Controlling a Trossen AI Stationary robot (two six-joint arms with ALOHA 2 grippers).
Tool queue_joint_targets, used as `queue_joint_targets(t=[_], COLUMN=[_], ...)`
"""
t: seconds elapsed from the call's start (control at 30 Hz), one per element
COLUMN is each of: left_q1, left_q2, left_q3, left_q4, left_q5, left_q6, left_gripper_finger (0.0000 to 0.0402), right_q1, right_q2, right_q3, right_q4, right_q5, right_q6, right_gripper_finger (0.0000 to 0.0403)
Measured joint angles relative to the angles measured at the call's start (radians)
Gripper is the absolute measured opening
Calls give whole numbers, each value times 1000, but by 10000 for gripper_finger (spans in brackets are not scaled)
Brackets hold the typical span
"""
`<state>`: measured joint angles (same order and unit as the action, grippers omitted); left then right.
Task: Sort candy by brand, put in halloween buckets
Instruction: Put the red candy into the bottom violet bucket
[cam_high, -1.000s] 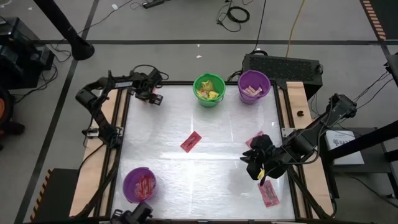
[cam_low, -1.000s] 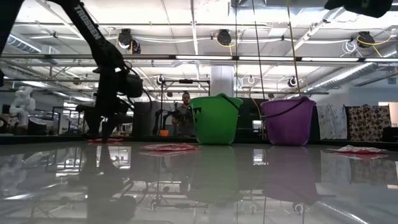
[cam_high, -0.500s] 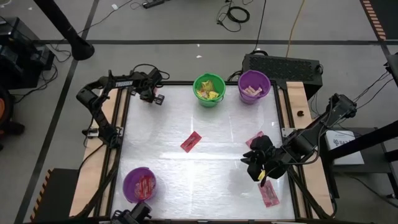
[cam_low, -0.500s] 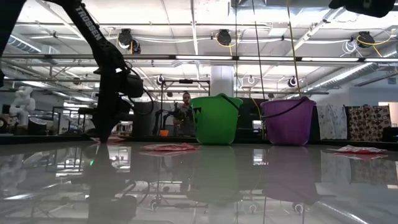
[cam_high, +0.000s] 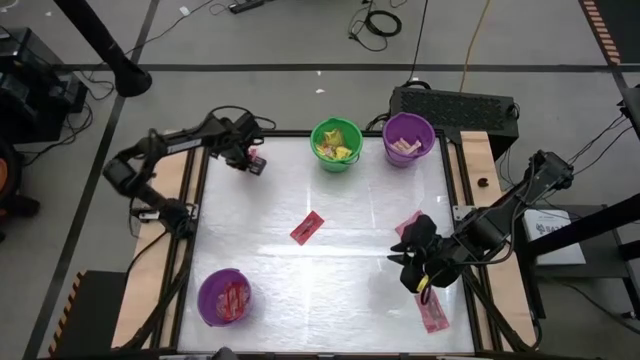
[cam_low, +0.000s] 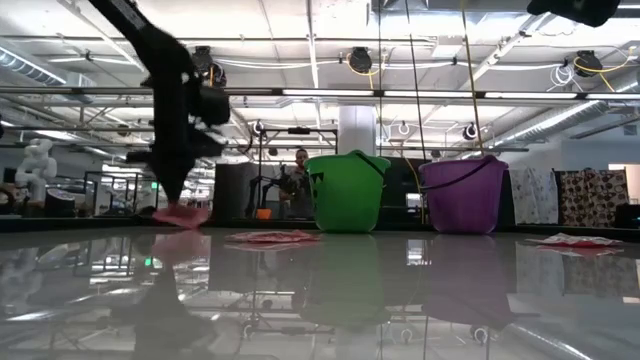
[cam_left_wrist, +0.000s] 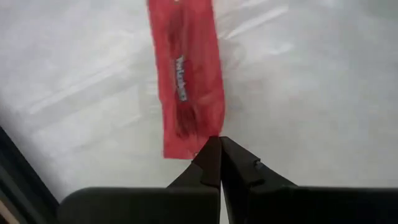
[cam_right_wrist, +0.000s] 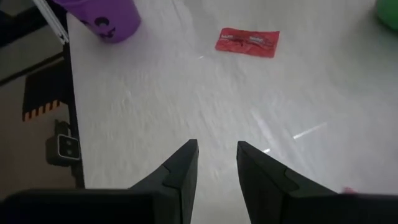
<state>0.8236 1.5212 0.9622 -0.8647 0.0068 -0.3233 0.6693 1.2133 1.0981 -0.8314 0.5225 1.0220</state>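
Observation:
My left gripper (cam_high: 255, 163) hangs above the table's far left corner, shut on a flat red candy packet (cam_left_wrist: 185, 81), which also shows under the fingers in the low view (cam_low: 182, 214). My right gripper (cam_right_wrist: 216, 149) waits open above the right side of the table (cam_high: 415, 275), nothing between its fingers. A green bucket (cam_high: 336, 145) and a purple bucket (cam_high: 408, 138) stand at the far edge, both holding candy. A second purple bucket (cam_high: 224, 297) with red packets stands at the near left. Loose red packets lie flat mid-table (cam_high: 307, 228) and on the right (cam_high: 409, 224), (cam_high: 431, 312). My left gripper pinches the red packet between its two fingertips at one short end, close to a corner (cam_left_wrist: 200, 145). The fingers come from above, pointing down. The packet hangs below them, lifted clear of the table.
Dark frame rails (cam_high: 190, 200) run along the table's left and right sides, and a black box (cam_high: 455, 105) sits behind the far right corner. The white tabletop (cam_high: 330, 290) between the buckets holds only the loose red packets.
My left gripper has shut on the red packet that lay at the far left corner. It has then risen and drifted a little toward the table's middle. The packet has come up off the table with it.

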Motion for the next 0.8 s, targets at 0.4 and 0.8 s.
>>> queue_joint_targets(t=[0.4, 0.8], left_q1=[-354, -960], left_q2=[-301, -511], left_q3=[2, 3], left_q4=[-187, -175], left_q5=[165, 298], left_q6=[-227, -727], left_gripper_finger=[1, 0], right_q1=[0, 0], right_q2=[0, 0], right_q3=[0, 0], right_q4=[-1, -6], right_q5=[1, 3], right_q6=[-143, -287], right_gripper_finger=[105, 105])
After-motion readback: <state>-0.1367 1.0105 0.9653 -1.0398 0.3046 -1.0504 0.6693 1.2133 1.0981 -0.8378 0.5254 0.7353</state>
